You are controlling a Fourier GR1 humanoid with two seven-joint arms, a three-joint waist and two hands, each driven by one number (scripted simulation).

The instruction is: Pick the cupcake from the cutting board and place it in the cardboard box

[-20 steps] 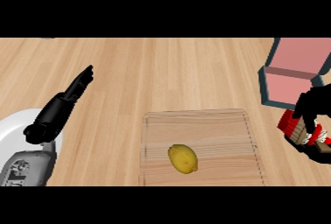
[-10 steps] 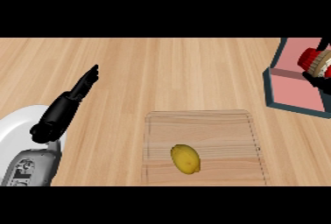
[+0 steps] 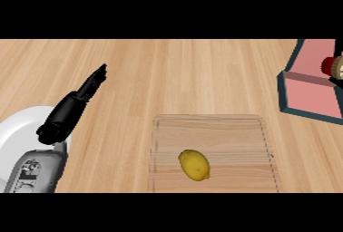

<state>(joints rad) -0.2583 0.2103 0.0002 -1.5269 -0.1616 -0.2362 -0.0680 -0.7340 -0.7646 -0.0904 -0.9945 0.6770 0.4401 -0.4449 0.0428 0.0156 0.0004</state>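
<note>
The cupcake (image 3: 332,68), with a red wrapper and a pale top, shows at the view's right edge over the pink inside of the cardboard box (image 3: 309,95). It is cut off by the edge, and black fingers show around it. The wooden cutting board (image 3: 227,131) lies at lower centre and carries only a yellow lemon (image 3: 194,165). My left hand (image 3: 85,92) rests at the left with straight fingers pointing up and to the right, holding nothing. My right hand is partly in view at the cupcake.
A white plate (image 3: 20,129) lies at the lower left, partly under my left forearm. The box has dark teal walls and stands at the counter's right side. Bare wooden counter stretches between the left hand and the box.
The right hand carried the cupcake from beside the board up and over the box, and is still partly in view. The cupcake now shows at the box. The left hand barely moved.
</note>
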